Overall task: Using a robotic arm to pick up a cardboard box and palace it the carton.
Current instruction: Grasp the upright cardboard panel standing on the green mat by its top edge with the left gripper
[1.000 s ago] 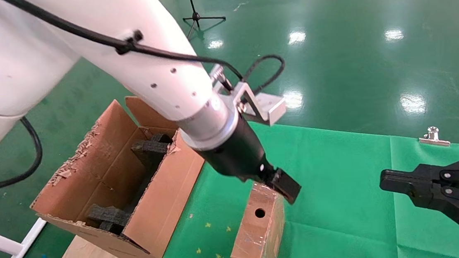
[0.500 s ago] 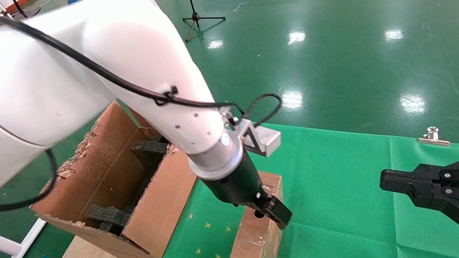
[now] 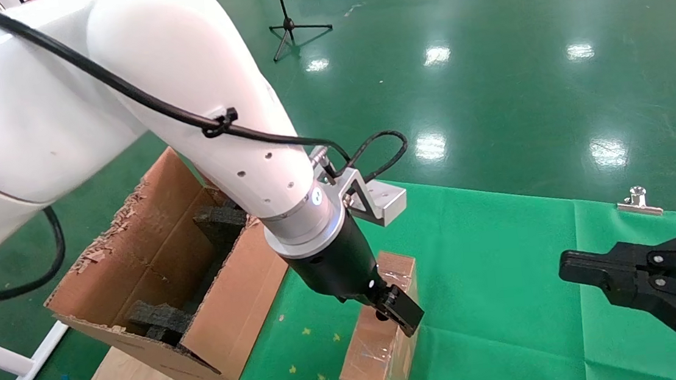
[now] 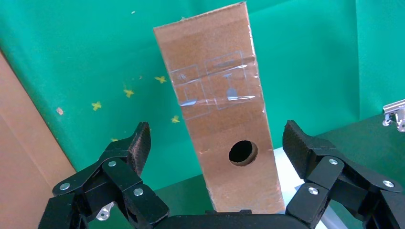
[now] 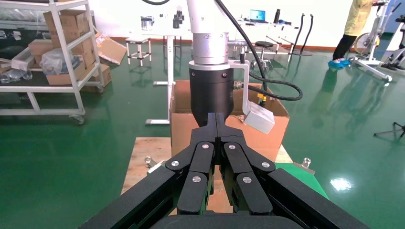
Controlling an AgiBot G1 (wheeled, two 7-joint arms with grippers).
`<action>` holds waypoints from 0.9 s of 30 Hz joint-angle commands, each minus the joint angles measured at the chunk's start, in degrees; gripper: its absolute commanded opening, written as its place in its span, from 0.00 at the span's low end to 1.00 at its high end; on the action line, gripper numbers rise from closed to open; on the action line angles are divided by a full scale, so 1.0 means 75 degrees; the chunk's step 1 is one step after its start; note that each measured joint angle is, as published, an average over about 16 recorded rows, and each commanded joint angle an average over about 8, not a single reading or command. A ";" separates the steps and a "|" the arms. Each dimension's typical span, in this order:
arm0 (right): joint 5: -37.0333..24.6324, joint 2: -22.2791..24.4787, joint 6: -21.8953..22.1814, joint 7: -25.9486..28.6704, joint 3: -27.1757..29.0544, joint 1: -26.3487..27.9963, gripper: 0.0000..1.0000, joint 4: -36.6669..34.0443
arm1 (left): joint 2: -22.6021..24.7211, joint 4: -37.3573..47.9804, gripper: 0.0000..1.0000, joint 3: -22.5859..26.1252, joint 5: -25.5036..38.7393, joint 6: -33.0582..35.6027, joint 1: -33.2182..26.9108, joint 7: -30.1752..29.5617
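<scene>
Cardboard box: left end effector straddling it, grasp not yet closed

Cardboard box [image 3: 381, 339] is lying on the green tabletop [image 3: 506, 297], just beside the carton [image 3: 162, 273], with its hole face pointing up toward the wrist camera. Robotic arm [image 3: 198, 135] is reaching down over it, and the left end effector [image 4: 217, 157] is sitting spread wide, one finger on each side of the box near the round hole [image 4: 243, 152]. The fingers [image 4: 136, 145] are standing apart from the cardboard on both sides (visible gaps in the left wrist view), so nothing is being held.

Step in hand, as I'm reading it: pre-grasp alignment, with the pick not made. Next move is probably calling for closing the fingers squarely on the two long sides, then lifting and carrying the box across to the carton's open top. The clear tape [image 4: 215, 86] is looking shiny, so slipping could be a risk if the squeeze is light.

Right end effector [image 5: 217, 143] is parked well apart on the right, with its fingers pressed together and holding nothing.

Hard to make out: the head view is hiding most of the left end effector behind the arm's wrist, the near end of the box is running off that view's lower edge, and only parts of the black foam blocks [image 3: 159, 319] are showing, so free space inside the carton is unclear.
</scene>
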 commanded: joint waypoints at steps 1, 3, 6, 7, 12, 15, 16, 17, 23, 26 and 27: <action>0.0000 0.0000 0.0000 0.0000 0.0000 0.0000 0.61 0.0000 | -0.0004 0.0002 0.57 0.0009 -0.0008 -0.0006 -0.0001 0.0005; 0.0000 0.0000 0.0000 0.0000 -0.0001 0.0000 0.86 0.0000 | -0.0004 0.0003 0.32 -0.0002 -0.0004 -0.0003 0.0000 -0.0003; 0.0001 0.0000 0.0000 0.0000 0.0000 0.0000 1.00 0.0000 | -0.0003 0.0002 0.00 -0.0015 0.0003 0.0004 0.0002 -0.0012; 0.0001 0.0000 0.0000 0.0000 0.0000 0.0000 1.00 0.0000 | -0.0003 0.0002 0.00 -0.0018 0.0005 0.0006 0.0002 -0.0014; 0.0002 0.0000 0.0000 0.0000 -0.0001 0.0000 1.00 0.0000 | -0.0003 0.0001 0.00 -0.0031 0.0015 0.0014 0.0005 -0.0022; 0.0002 0.0000 0.0000 0.0000 -0.0001 0.0000 1.00 0.0000 | -0.0002 0.0000 0.00 -0.0037 0.0018 0.0017 0.0007 -0.0025; 0.0002 0.0000 0.0000 0.0000 -0.0001 0.0000 1.00 0.0000 | -0.0002 0.0000 0.00 -0.0039 0.0019 0.0018 0.0008 -0.0025; 0.0002 0.0000 0.0000 0.0000 -0.0001 0.0000 1.00 0.0000 | -0.0002 -0.0001 0.00 -0.0041 0.0019 0.0019 0.0008 -0.0026; 0.0002 0.0000 0.0000 0.0000 0.0000 0.0000 1.00 0.0000 | 0.0000 -0.0001 0.00 -0.0045 0.0023 0.0022 0.0010 -0.0028; 0.0002 0.0000 0.0000 0.0000 -0.0001 0.0000 1.00 0.0000 | 0.0002 -0.0001 0.00 -0.0047 0.0024 0.0024 0.0011 -0.0030; 0.0002 0.0000 0.0000 0.0000 -0.0001 0.0000 1.00 0.0000 | 0.0002 -0.0001 0.00 -0.0048 0.0024 0.0024 0.0011 -0.0030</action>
